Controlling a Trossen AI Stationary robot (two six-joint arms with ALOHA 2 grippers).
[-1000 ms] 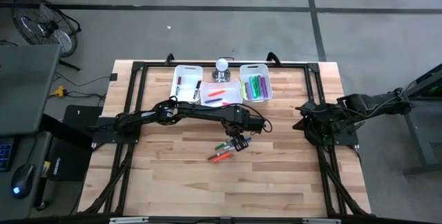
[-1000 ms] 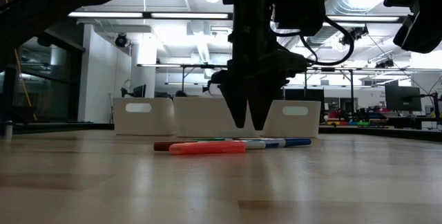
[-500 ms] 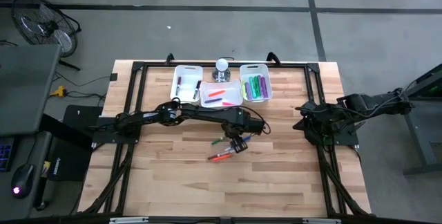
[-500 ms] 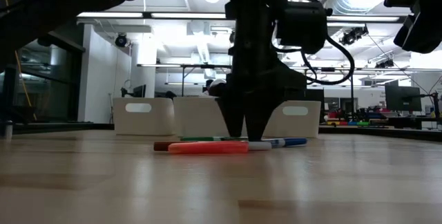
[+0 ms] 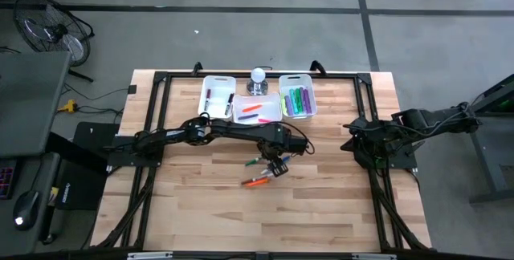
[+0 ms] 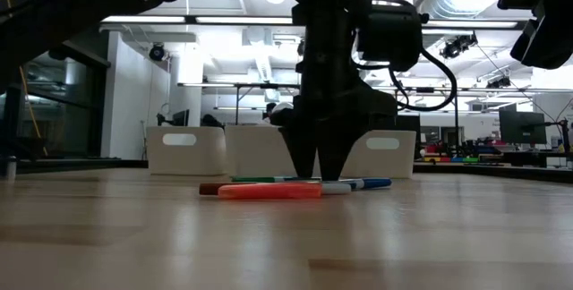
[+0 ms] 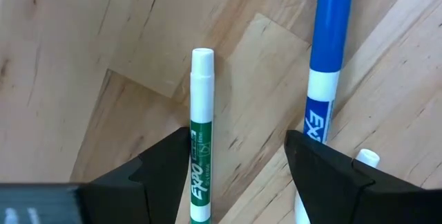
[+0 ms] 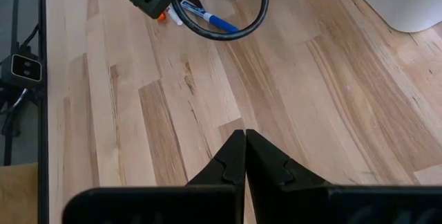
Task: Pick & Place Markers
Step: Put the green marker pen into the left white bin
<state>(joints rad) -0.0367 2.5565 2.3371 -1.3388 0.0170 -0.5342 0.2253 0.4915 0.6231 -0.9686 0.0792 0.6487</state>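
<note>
green marker [image 7: 201, 156] lies between the spread fingers of the left claw [image 7: 238, 175], ungripped.

In the left wrist view the green marker [image 7: 201, 162] and the blue marker [image 7: 327, 58] both run off the picture's edge, so neither shows whole. In the low view the left pincer [image 6: 326, 166] covers the middle of the markers behind it. From above, the markers in the bins [image 5: 295, 99] are too small to count.
</note>
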